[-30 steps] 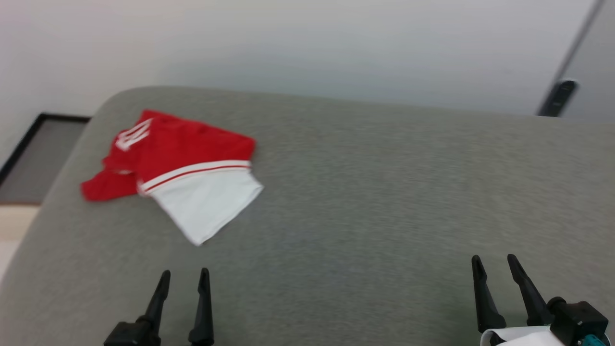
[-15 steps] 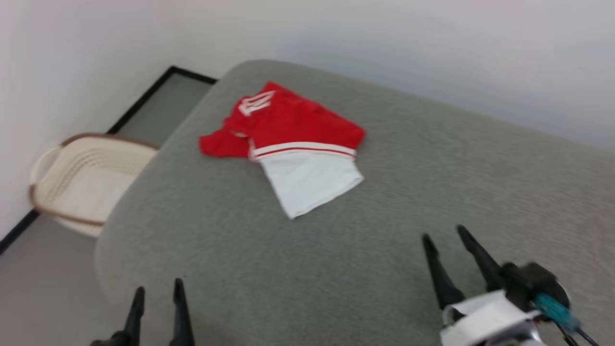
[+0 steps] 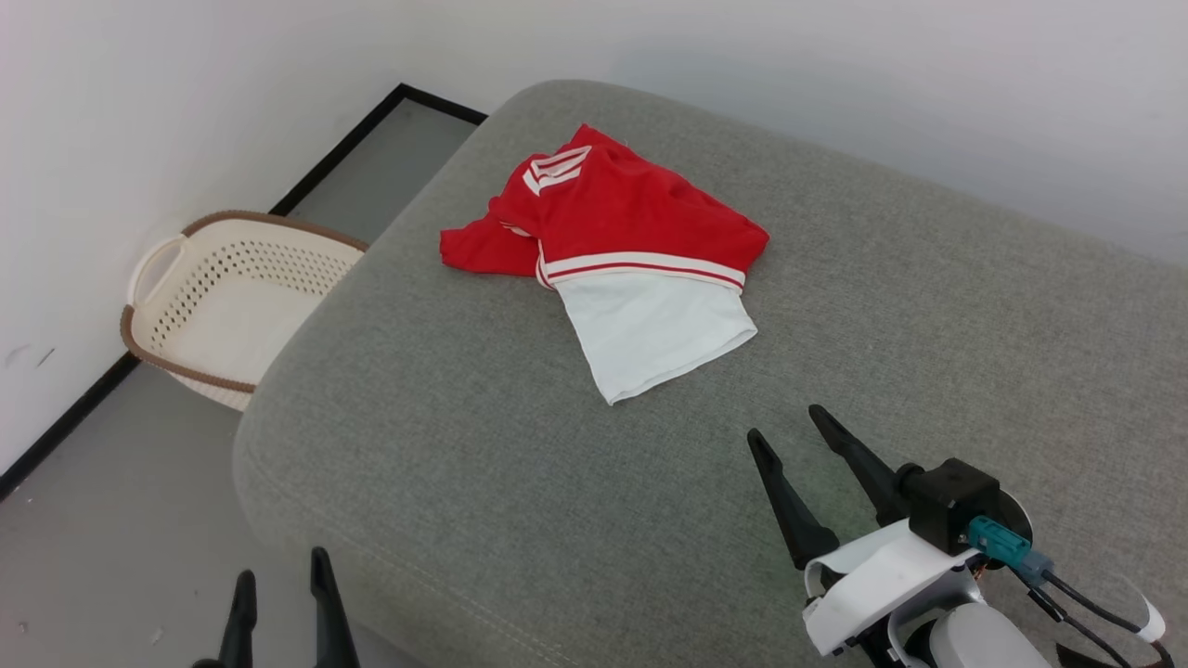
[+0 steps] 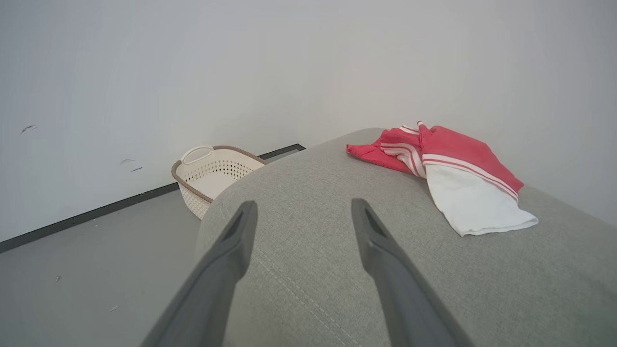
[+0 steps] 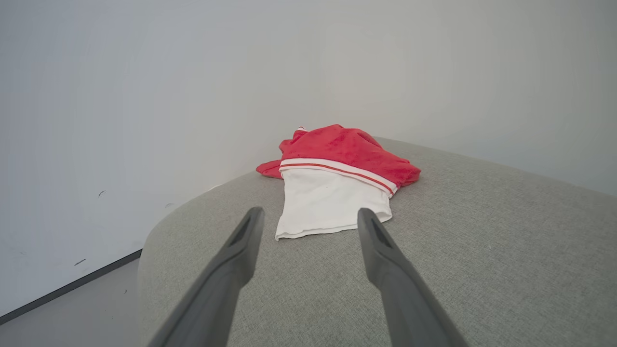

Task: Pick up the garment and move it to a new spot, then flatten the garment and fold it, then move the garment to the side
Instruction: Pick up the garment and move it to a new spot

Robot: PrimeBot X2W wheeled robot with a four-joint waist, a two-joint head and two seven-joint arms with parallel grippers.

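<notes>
The garment (image 3: 631,241) lies crumpled on the grey cushion (image 3: 520,445), red with a white sleeve spread toward me and striped trim showing. It also appears in the left wrist view as the garment (image 4: 448,164) and in the right wrist view as the garment (image 5: 337,178). My right gripper (image 3: 784,422) hovers open over the cushion, just short of the white sleeve's near corner. My left gripper (image 3: 283,566) is open at the cushion's near left corner, far from the cloth. Both are empty. The chest lettering is hidden.
A cream perforated laundry basket (image 3: 223,297) with a brown rim stands on the grey floor left of the cushion, against the white wall (image 3: 139,111). The cushion's rounded left edge drops to the floor (image 3: 111,538). Bare cushion surface stretches to the right of the garment.
The camera has swung left, so the whole picture shifted right and the basket and floor came into view. The garment lies as before. Both grippers stay open.
</notes>
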